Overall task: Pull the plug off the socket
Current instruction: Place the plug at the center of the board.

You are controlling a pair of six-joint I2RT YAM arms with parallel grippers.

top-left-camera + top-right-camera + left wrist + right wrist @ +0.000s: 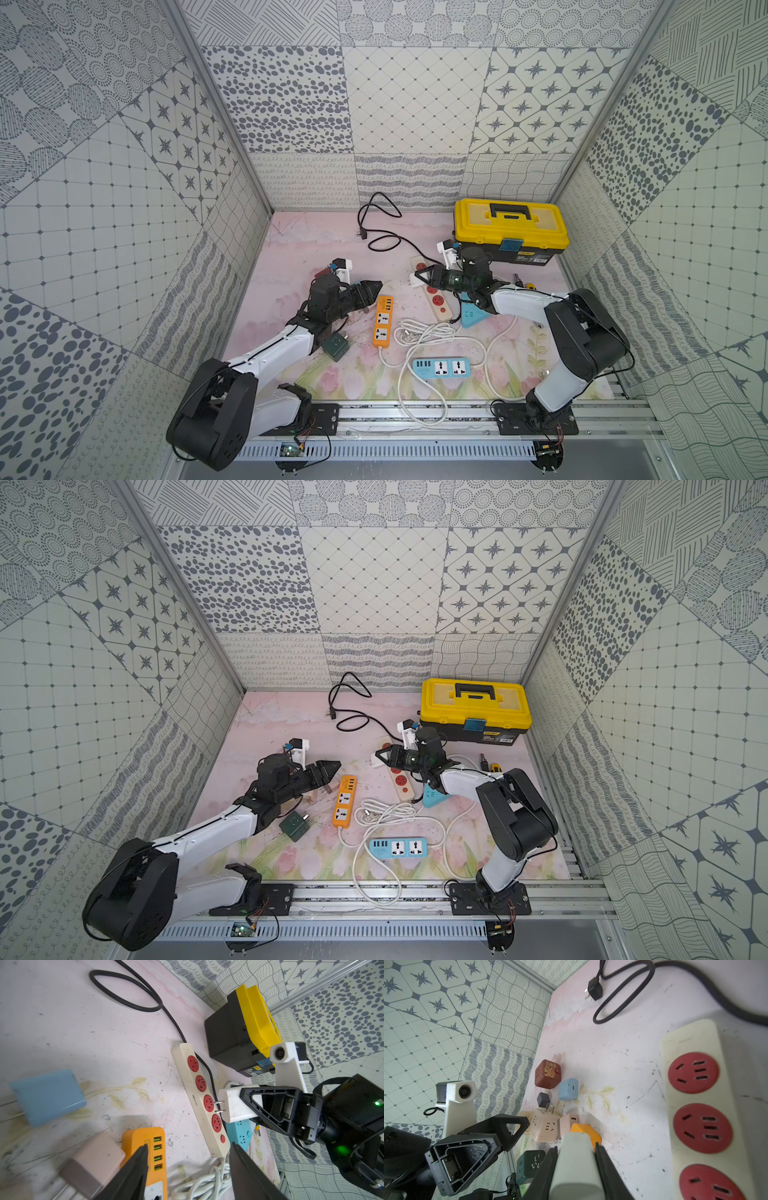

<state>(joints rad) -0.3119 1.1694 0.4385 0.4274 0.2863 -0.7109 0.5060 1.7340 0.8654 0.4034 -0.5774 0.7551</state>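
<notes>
**Plug clear of the socket.** The right gripper (576,1150) pinches the white plug (234,1103) between its two fingers. It holds the plug just beside the cream power strip (200,1084), level with the strip's third red socket. Both metal prongs are bare and point away from the strip, toward the left arm's side. In both top views the plug sits off the strip's long side, the side that faces the left arm, and it appears lifted off the table (how high cannot be told). Every red socket that shows on the strip is empty.

The left gripper (189,1147) hovers apart from the strip on that same side, its jaws spread and holding nothing. It is just beside the end of an orange power strip (383,320). A pink adapter (93,1159) lies on the table farther from the cream strip.

By the look of it the pull itself is done. What seems left is to carry the plug away or set it down and let go.
</notes>
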